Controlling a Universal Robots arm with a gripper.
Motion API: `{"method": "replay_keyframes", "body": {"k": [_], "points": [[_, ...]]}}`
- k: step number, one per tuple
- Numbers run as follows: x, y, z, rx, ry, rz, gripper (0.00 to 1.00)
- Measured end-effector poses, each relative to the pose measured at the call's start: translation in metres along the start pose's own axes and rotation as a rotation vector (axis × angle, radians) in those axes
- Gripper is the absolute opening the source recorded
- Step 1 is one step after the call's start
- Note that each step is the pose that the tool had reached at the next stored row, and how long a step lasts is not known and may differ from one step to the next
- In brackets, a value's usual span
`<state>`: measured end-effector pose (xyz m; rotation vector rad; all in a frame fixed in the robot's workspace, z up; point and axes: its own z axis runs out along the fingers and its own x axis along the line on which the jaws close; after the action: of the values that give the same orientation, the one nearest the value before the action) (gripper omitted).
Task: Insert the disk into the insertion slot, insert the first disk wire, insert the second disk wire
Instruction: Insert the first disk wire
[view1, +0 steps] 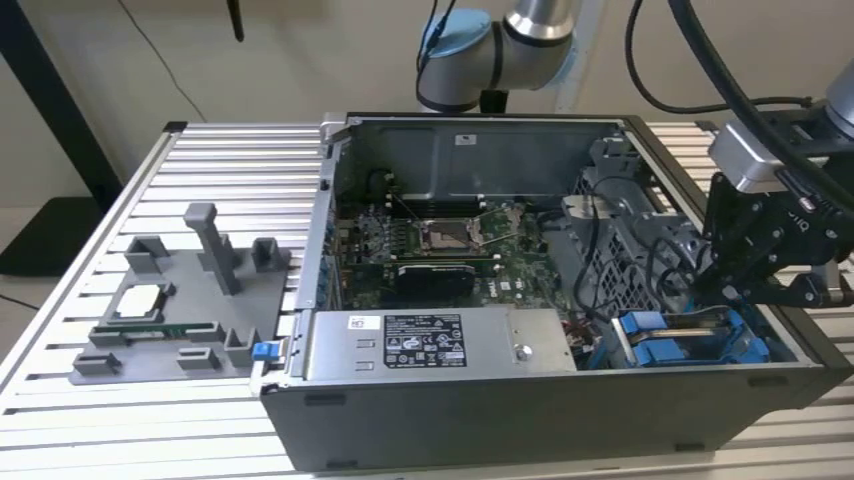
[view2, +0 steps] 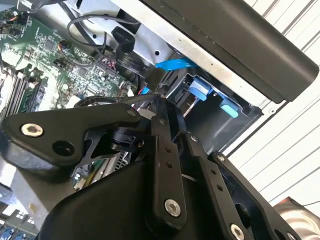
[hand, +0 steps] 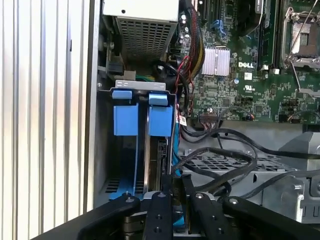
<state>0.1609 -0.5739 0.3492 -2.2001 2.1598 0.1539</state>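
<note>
Black metal linkage gripper (hand: 175, 181) at the bay, jaws drawn close together, perhaps on a black cable end. One flat silver-grey disk (hand: 161, 160) in blue plastic carrier, seated edge-on inside the grey metal insertion slot (hand: 132, 86). Two blue plastic tabs (hand: 125, 120) at slot mouth. Several loose black cables (hand: 220, 165) alongside. Judged: disk step done, both wire steps outstanding.

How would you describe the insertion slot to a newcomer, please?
Find the open computer case; at its near corner on the exterior view's right, beside the labelled power-supply box, sits the insertion slot. Only this grey cage carries large blue plastic fittings.
</note>
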Motion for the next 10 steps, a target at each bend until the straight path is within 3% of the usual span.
{"method": "replay_keyframes", "body": {"k": [10], "points": [[0.0082,-0.0001,0.004,0.0011,0.0001,0.01,0.0]]}}
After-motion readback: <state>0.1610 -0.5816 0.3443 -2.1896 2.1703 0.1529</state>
